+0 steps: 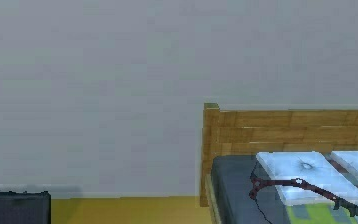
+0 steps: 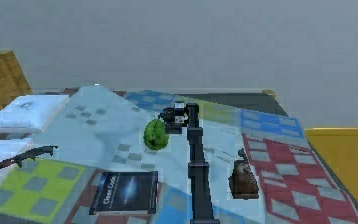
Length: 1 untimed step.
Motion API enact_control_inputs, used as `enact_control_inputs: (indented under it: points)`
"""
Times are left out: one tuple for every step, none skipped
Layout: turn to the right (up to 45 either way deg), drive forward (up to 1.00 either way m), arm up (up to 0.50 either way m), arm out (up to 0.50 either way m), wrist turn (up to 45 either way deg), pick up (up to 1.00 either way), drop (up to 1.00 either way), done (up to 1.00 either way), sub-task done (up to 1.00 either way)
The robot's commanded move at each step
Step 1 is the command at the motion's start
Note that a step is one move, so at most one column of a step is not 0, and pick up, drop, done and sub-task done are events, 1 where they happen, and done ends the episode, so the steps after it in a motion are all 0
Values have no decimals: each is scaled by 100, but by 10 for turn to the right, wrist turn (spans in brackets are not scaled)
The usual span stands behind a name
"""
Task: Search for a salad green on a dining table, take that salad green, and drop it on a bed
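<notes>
**Salad green at the gripper, above the middle of the bed**

The salad green [image 2: 157, 135], a rounded, leafy green lump, shows in the arm side view above the middle of the bed [image 2: 277, 150], over a pale blue patch of its patchwork quilt [image 2: 97, 120]. The gripper [image 2: 168, 118] is close to the lump's upper right. It sits at the far end of the arm [image 2: 197, 175], a dark bar that reaches in across the bed from its near edge. The quilt lies directly behind the green, so I cannot tell whether the gripper holds it or whether it lies on the bed (the fingers themselves give nothing away).

Closer to the bed's near edge, a dark flat rectangle like a book [image 2: 124, 190] lies on the quilt on one side of the arm. A small dark brown object [image 2: 244, 178], too small to name, stands on the other side. At the bed's head are white pillows [image 2: 32, 110], and a long dark curved thing [image 2: 22, 160] lies across the quilt just below them. The wooden headboard [image 2: 2, 80] rises behind the pillows. Past the bed's foot is yellow floor [image 2: 342, 160], and a grey wall [image 2: 237, 45] runs along the bed's far side.

The forward view takes in the bed's head end: the headboard, the pillows and the side of a dark mattress [image 1: 232, 185]. Well apart from the bed, a dark box-like thing [image 1: 17, 208] stands against the wall.
</notes>
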Motion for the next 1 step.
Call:
enact_control_inputs:
  points:
    - [0,0,10,0,0,0,0,0,0]
